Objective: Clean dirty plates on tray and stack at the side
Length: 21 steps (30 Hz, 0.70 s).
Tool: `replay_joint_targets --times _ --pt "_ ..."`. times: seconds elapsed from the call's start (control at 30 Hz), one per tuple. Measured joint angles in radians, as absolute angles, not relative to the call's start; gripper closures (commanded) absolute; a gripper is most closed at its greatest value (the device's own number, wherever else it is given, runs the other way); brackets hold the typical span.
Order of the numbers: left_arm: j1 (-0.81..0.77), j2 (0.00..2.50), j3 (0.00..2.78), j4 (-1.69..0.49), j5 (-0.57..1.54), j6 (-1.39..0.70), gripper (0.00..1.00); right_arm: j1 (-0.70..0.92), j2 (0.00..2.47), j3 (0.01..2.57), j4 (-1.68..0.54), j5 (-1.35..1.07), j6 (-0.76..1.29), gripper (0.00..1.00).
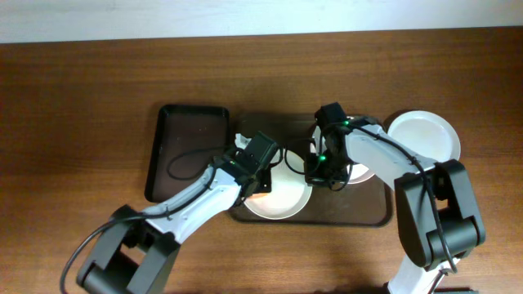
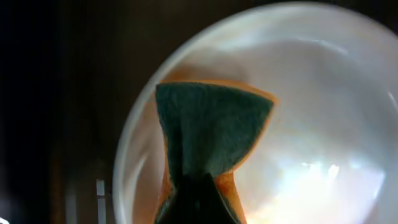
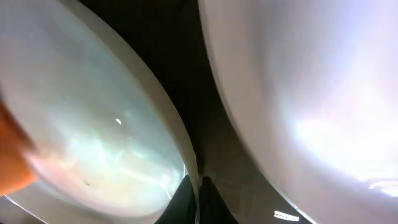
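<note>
The dark brown tray [image 1: 359, 214] holds two plates. My left gripper [image 1: 258, 184] is shut on a green and orange sponge [image 2: 211, 127] and presses it on the middle plate [image 1: 286, 202], whose pale inside fills the left wrist view [image 2: 323, 124]. My right gripper [image 1: 315, 173] is shut on that plate's right rim [image 3: 186, 155], with the rim between its dark fingers [image 3: 198, 194]. A second plate [image 1: 364, 173] lies on the tray's right part, mostly under my right arm; it shows in the right wrist view [image 3: 311, 93]. A third white plate [image 1: 425, 135] lies on the tabletop, right of the tray.
A smaller black tray [image 1: 184, 151] stands left of the brown tray, with a thin dark cable loop over it. Wood-grain tabletop [image 1: 82, 122] surrounds everything. A pale wall strip runs along the far edge.
</note>
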State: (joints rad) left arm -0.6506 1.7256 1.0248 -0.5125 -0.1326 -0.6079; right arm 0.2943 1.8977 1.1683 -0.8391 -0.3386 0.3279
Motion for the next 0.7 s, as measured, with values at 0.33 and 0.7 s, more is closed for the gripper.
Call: replay_joint_targets --times 0.33,0.7 --pt "-0.564 1.612 1.025 -0.516 -0.155 -0.558 1.0 0.311 1.889 1.168 -0.844 -0.323 0.302 0.96" --pt "-0.236 1.612 1.025 -0.519 -0.029 -0.289 1.0 0.315 1.674 1.189 -0.85 -0.108 0.23 0.96"
